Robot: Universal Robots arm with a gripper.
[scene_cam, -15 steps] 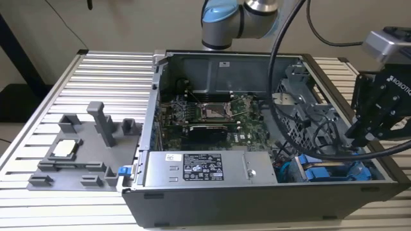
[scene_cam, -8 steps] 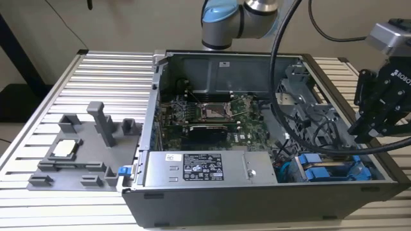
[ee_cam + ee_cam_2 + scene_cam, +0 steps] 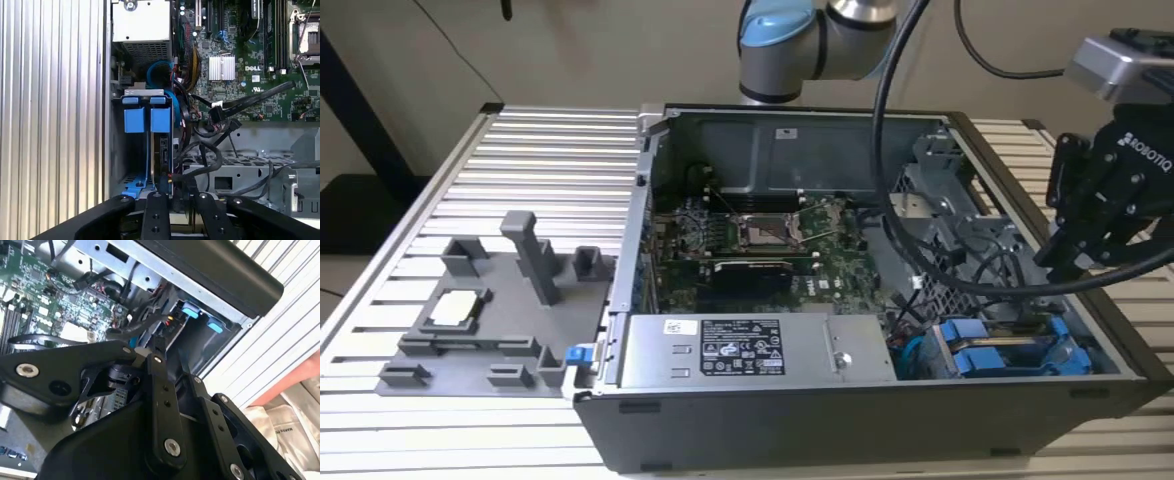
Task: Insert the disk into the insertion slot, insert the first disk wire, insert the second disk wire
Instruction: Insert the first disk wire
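Gripper fingers drawn nearly together, empty, above a dark disk wire at the cage mouth. Beyond it, the disk in its blue carrier sits seated in the insertion slot. Whether the plug is home is hidden behind the fingers; first or second wire, cannot tell.

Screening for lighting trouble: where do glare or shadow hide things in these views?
Exterior view: even light, grey sheet-metal drive bay shaded. Second wrist view: ribbed white metal tabletop glares pale. First wrist view: bay dark beyond the bright blue plastic carrier tabs.
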